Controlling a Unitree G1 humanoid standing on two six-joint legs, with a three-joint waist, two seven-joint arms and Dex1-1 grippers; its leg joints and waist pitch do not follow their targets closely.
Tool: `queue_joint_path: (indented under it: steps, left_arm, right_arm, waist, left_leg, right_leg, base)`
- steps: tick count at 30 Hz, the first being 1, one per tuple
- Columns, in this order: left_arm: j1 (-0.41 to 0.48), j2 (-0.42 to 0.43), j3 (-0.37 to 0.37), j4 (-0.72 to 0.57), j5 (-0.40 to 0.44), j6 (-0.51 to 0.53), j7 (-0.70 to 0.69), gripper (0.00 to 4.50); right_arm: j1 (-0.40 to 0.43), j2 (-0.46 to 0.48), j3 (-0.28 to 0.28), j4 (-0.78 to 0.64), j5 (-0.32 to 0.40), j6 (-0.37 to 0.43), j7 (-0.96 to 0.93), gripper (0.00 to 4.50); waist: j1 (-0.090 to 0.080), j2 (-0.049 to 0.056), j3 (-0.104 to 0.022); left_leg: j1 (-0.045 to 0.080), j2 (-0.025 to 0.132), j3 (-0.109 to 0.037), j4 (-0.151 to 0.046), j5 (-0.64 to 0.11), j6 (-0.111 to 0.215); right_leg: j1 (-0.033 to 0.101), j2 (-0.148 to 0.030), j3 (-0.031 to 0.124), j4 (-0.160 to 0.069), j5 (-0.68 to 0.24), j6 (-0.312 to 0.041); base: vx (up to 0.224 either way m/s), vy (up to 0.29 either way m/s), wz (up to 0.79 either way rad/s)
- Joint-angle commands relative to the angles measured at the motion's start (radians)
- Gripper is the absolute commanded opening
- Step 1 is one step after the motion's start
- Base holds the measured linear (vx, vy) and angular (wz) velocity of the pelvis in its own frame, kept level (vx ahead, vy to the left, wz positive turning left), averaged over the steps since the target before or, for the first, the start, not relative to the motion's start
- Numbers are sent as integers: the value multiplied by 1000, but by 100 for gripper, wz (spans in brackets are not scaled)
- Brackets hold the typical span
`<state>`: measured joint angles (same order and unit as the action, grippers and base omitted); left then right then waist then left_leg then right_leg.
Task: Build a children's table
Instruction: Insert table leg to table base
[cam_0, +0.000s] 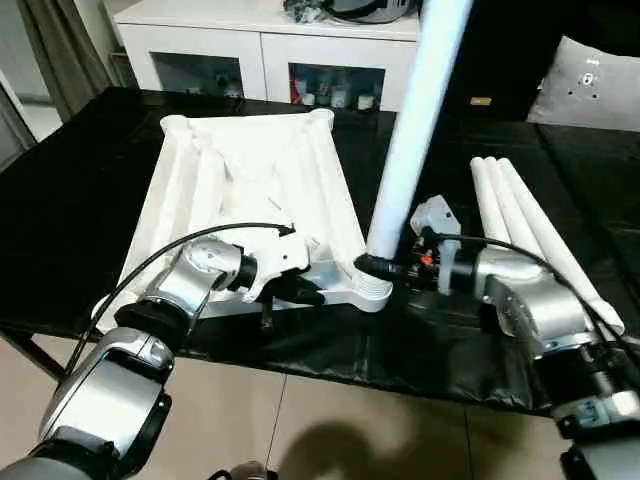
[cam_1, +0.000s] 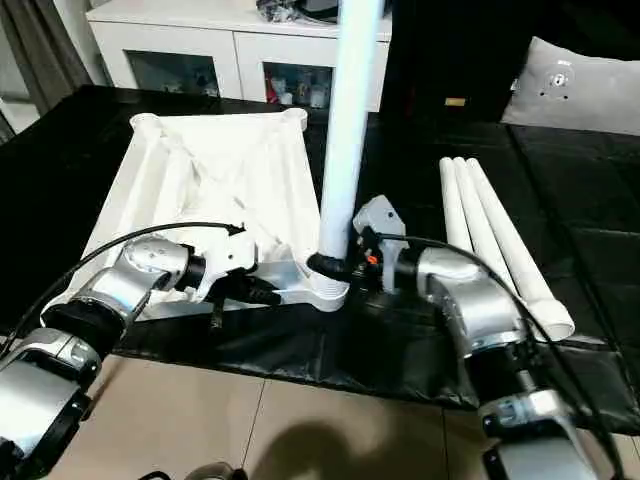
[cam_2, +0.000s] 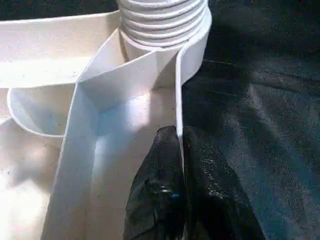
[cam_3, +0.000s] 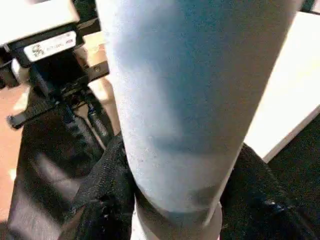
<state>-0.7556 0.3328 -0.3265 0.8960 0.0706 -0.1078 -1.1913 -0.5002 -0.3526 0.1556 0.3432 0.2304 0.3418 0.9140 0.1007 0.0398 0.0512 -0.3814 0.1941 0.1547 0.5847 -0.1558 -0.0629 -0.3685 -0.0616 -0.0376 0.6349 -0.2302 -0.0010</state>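
- A tiled floor (cam_0: 330, 420) is seen below the near edge of a large work table (cam_0: 80, 190) covered in black cloth; a white cabinet (cam_0: 250, 40) stands beyond its far edge, with small items on its shelves behind glass fronts, too small to identify.
- Nearest on the cloth, the white table top (cam_0: 250, 180) lies upside down, ribbed underside up, with round sockets at its corners.
- The left gripper (cam_0: 305, 292) is clamped on the near rim of the table top; in the left wrist view its two black fingers (cam_2: 160, 195) are pressed against either side of the thin white wall, just beside the ribbed corner socket (cam_2: 162, 25).
- The right gripper (cam_0: 378, 266) is closed around the base of one leg (cam_0: 415, 130), with black fingers (cam_3: 100, 195) seen on both sides of the tube in the right wrist view.
- That leg stands nearly upright in the near right corner socket, tilted slightly, its upper end cut off by the picture's top.
- Three more legs (cam_0: 525, 230) lie side by side on the cloth to the right of the table top, apart from it.
- A grey cushion (cam_0: 590, 85) is seen at the far right.
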Motion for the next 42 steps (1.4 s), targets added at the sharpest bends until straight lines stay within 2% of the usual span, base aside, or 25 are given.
queue_joint_path:
  steps: [1, 2, 3, 4, 5, 7, 8, 10, 11, 12, 15, 16, 17, 19, 20, 22, 23, 26, 28, 29, 33, 37, 39, 41, 42]
  left_arm:
    - [8, -10, 27, -76, -29, 74, 64, 0]
    - [34, -26, 32, -128, -32, 126, 100, 0]
    - [61, -50, 34, -184, -28, 189, 152, 0]
    - [70, -60, 34, -201, -25, 210, 173, 0]
    - [78, -76, 34, -220, -20, 227, 201, 0]
    - [92, -125, 39, -256, -9, 273, 274, 0]
    - [102, -177, 46, -291, 10, 322, 353, 0]
    - [105, -194, 46, -301, 19, 335, 379, 0]
    - [109, -216, 43, -319, 28, 352, 406, 0]
    - [112, -231, 40, -339, 37, 372, 429, 0]
    - [119, -228, 26, -372, 56, 390, 443, 0]
    - [120, -226, 25, -374, 57, 390, 442, 0]
    - [127, -212, 15, -395, 61, 401, 435, 0]
    - [132, -201, 11, -406, 66, 407, 434, 0]
    - [138, -188, 9, -420, 75, 413, 435, 0]
    - [142, -183, 11, -429, 78, 415, 435, 0]
    - [147, -177, 16, -447, 79, 426, 438, 0]
    - [157, -166, 16, -469, 71, 425, 425, 0]
    - [160, -164, 13, -472, 70, 423, 423, 0]
    - [160, -162, 13, -475, 66, 424, 420, 0]
    - [155, -157, 16, -477, 59, 428, 416, 0]
    - [159, -147, 16, -482, 58, 428, 418, 0]
    - [166, -139, 16, -486, 60, 404, 417, 0]
    - [172, -133, 17, -491, 55, 381, 410, 0]
    - [172, -133, 17, -491, 55, 381, 410, 0]
  right_arm:
    - [63, 32, 48, 54, -25, 121, -68, 188]
    - [63, 55, 32, 48, -31, 155, -132, 188]
    - [59, 82, 13, 49, -40, 188, -204, 188]
    - [57, 92, 6, 51, -43, 199, -228, 188]
    - [53, 102, 1, 55, -53, 206, -258, 188]
    - [46, 126, -8, 56, -66, 225, -301, 188]
    - [39, 147, -16, 56, -77, 241, -345, 188]
    - [36, 153, -18, 60, -82, 240, -361, 188]
    - [29, 162, -27, 67, -84, 246, -387, 188]
    - [23, 167, -37, 72, -83, 257, -409, 188]
    - [15, 169, -47, 83, -84, 261, -431, 188]
    - [15, 169, -48, 83, -83, 261, -432, 188]
    - [12, 174, -58, 84, -74, 262, -441, 188]
    - [13, 177, -63, 82, -73, 264, -447, 188]
    - [16, 182, -74, 75, -75, 269, -457, 188]
    - [17, 187, -81, 73, -77, 273, -463, 188]
    - [20, 190, -90, 69, -80, 278, -470, 188]
    - [21, 189, -89, 78, -82, 267, -473, 188]
    - [21, 190, -90, 81, -80, 264, -473, 188]
    - [19, 187, -86, 86, -81, 254, -468, 188]
    - [9, 182, -86, 100, -93, 233, -464, 188]
    - [9, 184, -95, 104, -90, 229, -464, 188]
    - [20, 182, -98, 94, -84, 236, -462, 188]
    - [31, 181, -98, 83, -82, 242, -461, 244]
    - [31, 181, -98, 83, -82, 242, -461, 244]
  waist:
    - [-2, 4, -53]
    - [-9, 3, -45]
    - [-11, 3, -42]
    - [-16, 0, -38]
    - [-19, -4, -39]
    - [-22, -4, -39]
    - [-21, -8, -41]
    - [-23, -5, -43]
    - [-22, -2, -45]
    - [-23, -2, -45]
    - [-22, -4, -52]
    - [-22, -3, -52]
    - [-20, -5, -52]
    - [-23, -5, -51]
    - [-22, -14, -53]
    - [-20, -11, -53]
    - [-20, -15, -55]
    - [-23, -14, -56]
    - [-25, -13, -54]
    - [-26, -17, -53]
    - [-29, -19, -51]
    - [-33, -17, -50]
    - [-36, -13, -50]
    - [-38, -12, -51]
    - [-39, -13, -52]
  left_leg:
    - [24, 40, -7, -83, -338, -28]
    - [29, 39, -8, -89, -403, -44]
    - [30, 39, -9, -91, -421, -50]
    - [32, 33, -12, -94, -450, -58]
    - [36, 32, -14, -94, -454, -62]
    - [36, 31, -12, -95, -448, -61]
    - [37, 29, -10, -94, -442, -55]
    - [36, 33, -8, -96, -424, -53]
    - [40, 33, -6, -96, -426, -51]
    - [40, 33, -6, -97, -427, -51]
    - [28, 32, -5, -100, -370, -38]
    - [26, 31, -3, -99, -362, -36]
    - [31, 32, 0, -97, -359, -31]
    - [26, 30, 0, -98, -370, -32]
    - [29, 30, 3, -96, -363, -31]
    - [28, 30, 3, -96, -346, -28]
    - [27, 31, 4, -97, -330, -28]
    - [26, 31, 4, -97, -318, -30]
    - [25, 31, 4, -98, -324, -32]
    - [26, 31, 5, -99, -338, -34]
    - [28, 32, 3, -100, -355, -36]
    - [27, 31, 3, -101, -364, -40]
    - [27, 31, 3, -101, -366, -42]
    - [25, 31, 2, -101, -363, -40]
    - [25, 31, 2, -101, -360, -39]
  right_leg:
    - [24, -79, 40, -91, -187, -244]
    - [16, -81, 43, -99, -289, -230]
    - [15, -82, 42, -101, -327, -226]
    - [15, -85, 40, -111, -430, -194]
    - [11, -86, 41, -120, -490, -164]
    - [8, -84, 40, -126, -514, -136]
    - [7, -85, 38, -132, -520, -123]
    - [7, -84, 38, -128, -478, -128]
    - [4, -81, 39, -130, -434, -132]
    - [5, -80, 38, -130, -421, -134]
    - [15, -77, 37, -121, -306, -142]
    - [15, -76, 37, -121, -287, -144]
    - [11, -78, 38, -120, -272, -150]
    - [14, -78, 37, -123, -300, -143]
    - [12, -78, 38, -126, -301, -138]
    - [13, -79, 39, -124, -291, -138]
    - [14, -79, 38, -122, -280, -138]
    - [15, -75, 36, -121, -256, -140]
    - [14, -74, 36, -121, -257, -142]
    - [13, -75, 36, -123, -274, -141]
    - [11, -77, 37, -126, -319, -132]
    - [9, -77, 37, -127, -327, -129]
    - [9, -77, 37, -128, -319, -132]
    - [11, -76, 37, -127, -299, -136]
    - [12, -75, 37, -126, -290, -138]
  base:
    - [0, 0, 0]
    - [0, 0, 0]
    - [0, 0, 0]
    - [0, 0, 0]
    - [0, 0, 0]
    - [0, 0, 0]
    - [0, 0, 0]
    - [0, 0, 0]
    - [0, 0, 0]
    - [0, 0, 0]
    - [0, 0, 0]
    - [0, 0, 0]
    - [0, 0, 0]
    - [0, 0, 0]
    - [0, 0, 0]
    - [0, 0, 0]
    - [0, 0, 0]
    - [0, 0, 0]
    - [0, 0, 0]
    - [0, 0, 0]
    - [0, 0, 0]
    - [0, 0, 0]
    - [0, 0, 0]
    - [0, 0, 0]
    - [0, 0, 0]
